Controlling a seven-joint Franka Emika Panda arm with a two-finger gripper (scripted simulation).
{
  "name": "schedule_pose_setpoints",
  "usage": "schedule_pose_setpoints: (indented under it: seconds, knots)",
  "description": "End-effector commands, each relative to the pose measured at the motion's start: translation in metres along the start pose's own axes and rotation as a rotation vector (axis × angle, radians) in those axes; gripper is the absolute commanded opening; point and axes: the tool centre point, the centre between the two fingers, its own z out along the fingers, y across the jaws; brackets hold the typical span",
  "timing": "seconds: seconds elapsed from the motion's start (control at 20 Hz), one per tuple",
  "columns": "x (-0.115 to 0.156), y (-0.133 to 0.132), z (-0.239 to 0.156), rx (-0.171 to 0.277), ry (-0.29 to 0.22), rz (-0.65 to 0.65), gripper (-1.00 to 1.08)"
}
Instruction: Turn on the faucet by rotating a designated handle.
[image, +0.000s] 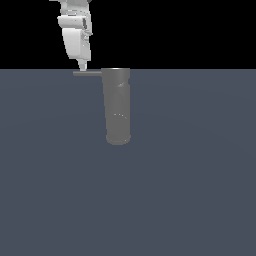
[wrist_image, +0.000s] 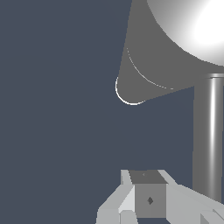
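Dark slate-blue desk (image: 190, 190) fills the lower scene under a black backdrop, bare but for the faucet (image: 118, 106), a thick matte grey cylinder standing near the middle. Its handle (image: 87, 73), a thin rod, projects sideways from the top rim toward the exterior view's left. The white Panda arm's jaws (image: 82, 67) come down from above, their tip touching or just over the rod, about midway along it and beside the cylinder body.

In the wrist view the handle (wrist_image: 209, 140) runs close alongside the jaws (wrist_image: 148, 197), off to one side and not between the fingers, while the faucet (wrist_image: 175, 48) looms ahead of them. The fingers appear drawn narrow, with nothing held, though the angle is poor and I cannot tell for certain.

By these views, the approach looks complete and the turning itself is not yet evident: the rod still needs a sideways push around the cylinder's axis.
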Motion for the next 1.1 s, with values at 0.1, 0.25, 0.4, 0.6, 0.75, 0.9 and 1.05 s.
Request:
schedule_pose_setpoints:
  seconds: [0.1,0.25,0.4,0.6,0.75,0.9,1.05]
  knots:
    - [-0.003,-0.004,0.005,0.004,0.008,0.018,-1.0]
    - [-0.003,-0.004,0.005,0.004,0.008,0.019,-1.0]
    - [-0.003,-0.002,0.005,0.004,0.008,0.018,-1.0]
    - [-0.003,0.007,0.005,0.004,0.008,0.018,-1.0]
    - [-0.003,0.014,0.005,0.004,0.008,0.018,-1.0]
    - [-0.002,0.021,0.005,0.004,0.008,0.018,-1.0]
    - [-0.002,0.028,0.005,0.004,0.008,0.018,-1.0]
